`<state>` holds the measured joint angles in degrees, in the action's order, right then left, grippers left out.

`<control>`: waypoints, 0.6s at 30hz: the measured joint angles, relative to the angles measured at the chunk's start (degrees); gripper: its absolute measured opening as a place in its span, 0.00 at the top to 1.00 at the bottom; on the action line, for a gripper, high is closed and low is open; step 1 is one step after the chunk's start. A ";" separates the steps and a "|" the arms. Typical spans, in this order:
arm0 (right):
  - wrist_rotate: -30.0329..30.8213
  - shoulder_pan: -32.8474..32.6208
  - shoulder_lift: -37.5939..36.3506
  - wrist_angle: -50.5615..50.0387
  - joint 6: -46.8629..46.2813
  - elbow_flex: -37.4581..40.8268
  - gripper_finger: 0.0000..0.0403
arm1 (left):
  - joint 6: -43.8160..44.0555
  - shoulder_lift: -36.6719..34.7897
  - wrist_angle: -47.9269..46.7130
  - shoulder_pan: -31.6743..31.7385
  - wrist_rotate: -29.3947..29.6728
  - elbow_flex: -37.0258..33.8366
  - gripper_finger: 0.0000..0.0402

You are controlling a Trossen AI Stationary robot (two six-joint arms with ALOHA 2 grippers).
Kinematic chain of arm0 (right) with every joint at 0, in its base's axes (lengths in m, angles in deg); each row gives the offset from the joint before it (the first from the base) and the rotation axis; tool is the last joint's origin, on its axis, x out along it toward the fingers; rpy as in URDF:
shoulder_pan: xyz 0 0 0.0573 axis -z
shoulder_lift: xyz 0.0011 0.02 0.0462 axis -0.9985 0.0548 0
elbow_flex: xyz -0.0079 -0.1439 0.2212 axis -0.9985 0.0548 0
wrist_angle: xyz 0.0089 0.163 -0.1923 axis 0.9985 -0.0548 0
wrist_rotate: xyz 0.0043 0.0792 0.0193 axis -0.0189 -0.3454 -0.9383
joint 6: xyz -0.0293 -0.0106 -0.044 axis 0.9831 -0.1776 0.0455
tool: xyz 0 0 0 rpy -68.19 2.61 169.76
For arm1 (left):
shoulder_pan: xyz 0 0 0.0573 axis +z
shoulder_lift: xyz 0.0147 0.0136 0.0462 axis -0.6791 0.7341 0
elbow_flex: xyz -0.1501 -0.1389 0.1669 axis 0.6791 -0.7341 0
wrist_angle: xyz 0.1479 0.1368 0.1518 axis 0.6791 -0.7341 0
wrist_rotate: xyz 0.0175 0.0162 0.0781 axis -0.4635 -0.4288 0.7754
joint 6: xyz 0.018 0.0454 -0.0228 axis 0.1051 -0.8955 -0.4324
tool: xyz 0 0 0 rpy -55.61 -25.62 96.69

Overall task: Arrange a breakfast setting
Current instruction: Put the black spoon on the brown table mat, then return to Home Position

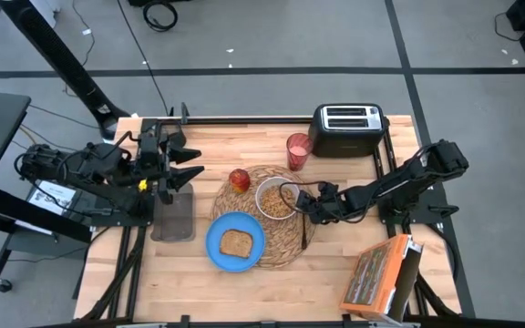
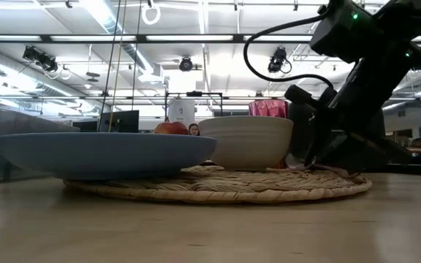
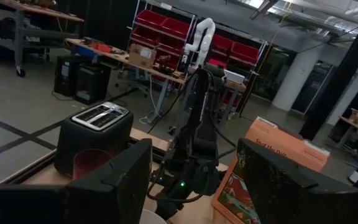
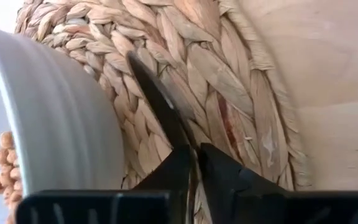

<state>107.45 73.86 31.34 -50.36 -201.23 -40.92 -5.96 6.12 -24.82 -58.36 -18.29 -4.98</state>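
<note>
Right pincer (image 4: 194, 163) resting low on the straw placemat (image 4: 229, 93) beside the white bowl (image 4: 55, 118), fingers nearly closed around the dark spoon (image 4: 157, 102); left pincer (image 1: 185, 169) waiting half open at bench edge

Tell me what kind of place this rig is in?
Probably a robotics lab or workshop, not a kitchen. Beyond the table there are shelves of red storage bins, a white robot arm on a workbench, and taped lines on a grey concrete floor.
</note>
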 joint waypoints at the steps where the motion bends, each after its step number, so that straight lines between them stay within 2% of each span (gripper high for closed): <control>1: -0.02 0.01 -0.02 0.06 0.44 -0.01 0.86 | 0.00 0.00 0.00 0.00 0.00 0.00 0.40; 7: -1.19 0.00 -0.79 -0.19 3.01 -0.07 0.79 | -0.04 0.00 0.04 0.00 0.00 0.00 0.40; 13: -1.50 0.59 -4.27 -5.45 3.75 -0.02 0.78 | -0.04 0.00 0.07 0.00 0.00 0.00 0.40; 18: -2.40 0.79 -9.47 -9.52 8.25 0.02 0.78 | -0.07 -0.04 0.26 0.00 -0.01 0.00 0.40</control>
<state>105.05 74.65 21.87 -59.88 -192.98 -40.90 -6.03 6.08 -24.55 -58.36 -18.30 -4.98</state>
